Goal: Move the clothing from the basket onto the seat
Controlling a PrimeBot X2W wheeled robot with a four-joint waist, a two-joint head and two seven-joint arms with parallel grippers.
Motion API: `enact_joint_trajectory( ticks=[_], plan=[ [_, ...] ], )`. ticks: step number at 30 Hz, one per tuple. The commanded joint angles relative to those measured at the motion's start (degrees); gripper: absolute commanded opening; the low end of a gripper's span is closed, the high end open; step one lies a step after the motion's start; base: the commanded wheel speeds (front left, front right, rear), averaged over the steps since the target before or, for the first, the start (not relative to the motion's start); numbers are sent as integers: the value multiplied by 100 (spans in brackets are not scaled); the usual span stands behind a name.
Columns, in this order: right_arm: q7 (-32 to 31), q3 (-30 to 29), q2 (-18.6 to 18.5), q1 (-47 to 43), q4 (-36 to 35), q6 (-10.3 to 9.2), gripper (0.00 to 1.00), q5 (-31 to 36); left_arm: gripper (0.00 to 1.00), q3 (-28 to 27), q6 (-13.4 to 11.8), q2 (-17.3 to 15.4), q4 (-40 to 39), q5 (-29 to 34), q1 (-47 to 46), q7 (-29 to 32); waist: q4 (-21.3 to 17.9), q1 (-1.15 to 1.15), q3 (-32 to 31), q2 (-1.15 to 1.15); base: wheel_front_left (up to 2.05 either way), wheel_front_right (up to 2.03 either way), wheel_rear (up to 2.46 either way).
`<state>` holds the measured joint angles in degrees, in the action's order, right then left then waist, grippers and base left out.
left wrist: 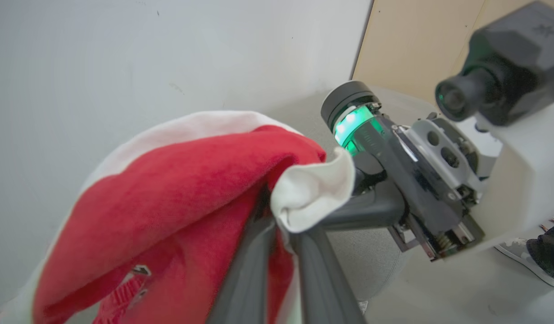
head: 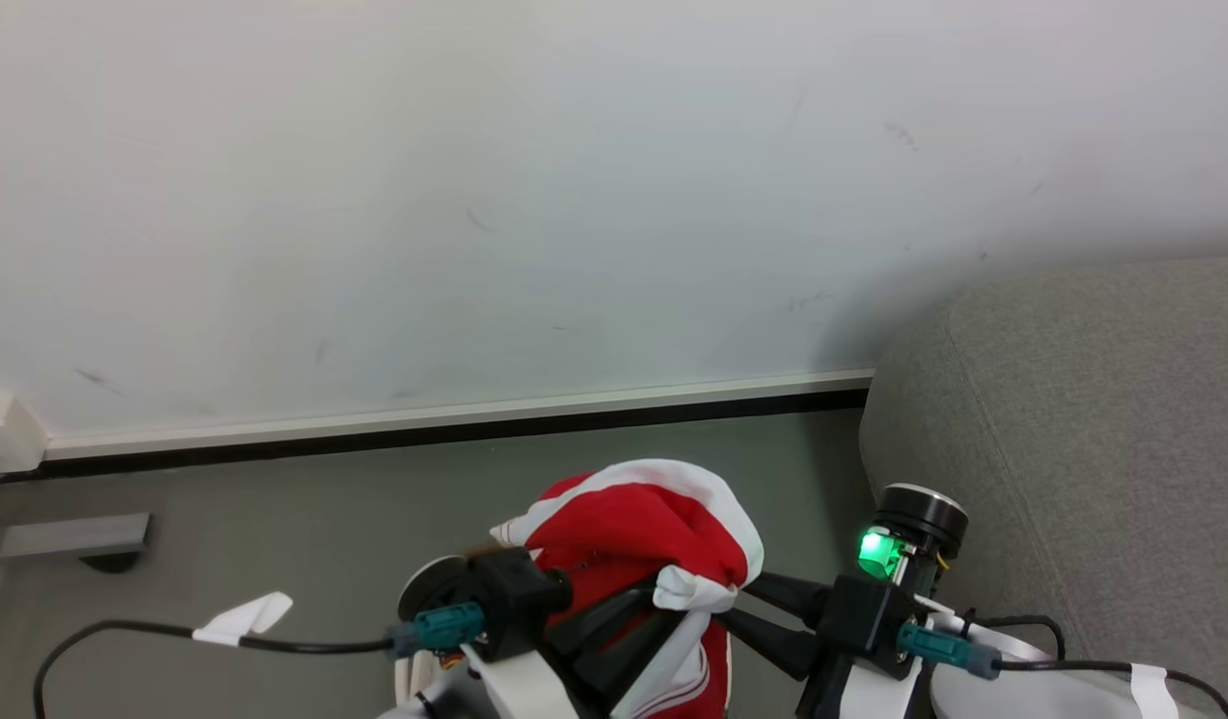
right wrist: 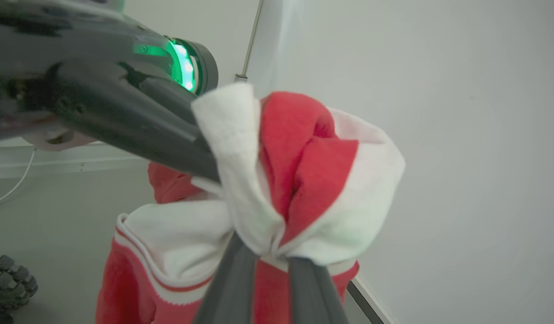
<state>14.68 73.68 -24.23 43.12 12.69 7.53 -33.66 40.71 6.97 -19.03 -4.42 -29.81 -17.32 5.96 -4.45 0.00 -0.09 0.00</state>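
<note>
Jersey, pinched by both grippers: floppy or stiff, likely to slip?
Probably floppy: the jersey bunches above the pinch and hangs limp below. Likely light, as fingertip pinches alone carry it. Slipping seems unlikely, since the left gripper and right gripper each clamp a gathered fold.

The smooth grey floor (head: 295,519) meets a white skirting strip with a black lower edge (head: 454,421). At the right, the light-grey fabric-upholstered seat (head: 1093,419) stands on the floor. At the left, a flat grey rectangular block (head: 75,536) lies near the wall.
</note>
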Motion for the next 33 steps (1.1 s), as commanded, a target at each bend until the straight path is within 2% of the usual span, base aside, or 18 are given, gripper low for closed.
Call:
enact_joint_trajectory(
  ticks=[1,8,9,10,11,12,25,33],
  plan=[
    [86,-94,97,59,-155,-8,0,-50,0,48,-38,-34,95,-1,36,56,-5,0,5,0,0,0,0],
    [86,-556,39,-126,-25,-15,0,-469,2,45,-126,-43,180,79,66,-34,-32,0,26,0,0,0,0],
    [86,-623,41,-171,-3,-15,0,-515,38,22,-161,-28,197,104,57,-77,-36,0,26,0,0,0,0],
    [86,-678,43,-212,14,-15,0,-544,53,19,-187,-26,220,138,40,-105,-41,0,28,0,0,0,0],
    [82,-727,49,-257,39,-14,0,-574,85,8,-209,-10,230,164,23,-152,-47,0,31,0,0,0,0],
    [74,-757,47,-307,74,-13,0,-591,100,-18,-232,17,216,170,6,-216,-51,0,34,0,0,0,0],
    [58,-1873,-31,-683,386,-12,0,-652,100,-58,-444,126,509,361,33,-742,-86,0,15,0,0,0,0],
    [58,-2385,-190,-777,291,-13,0,-566,100,-54,-526,173,670,420,52,-973,-157,0,-9,0,0,0,0]
  ],
)
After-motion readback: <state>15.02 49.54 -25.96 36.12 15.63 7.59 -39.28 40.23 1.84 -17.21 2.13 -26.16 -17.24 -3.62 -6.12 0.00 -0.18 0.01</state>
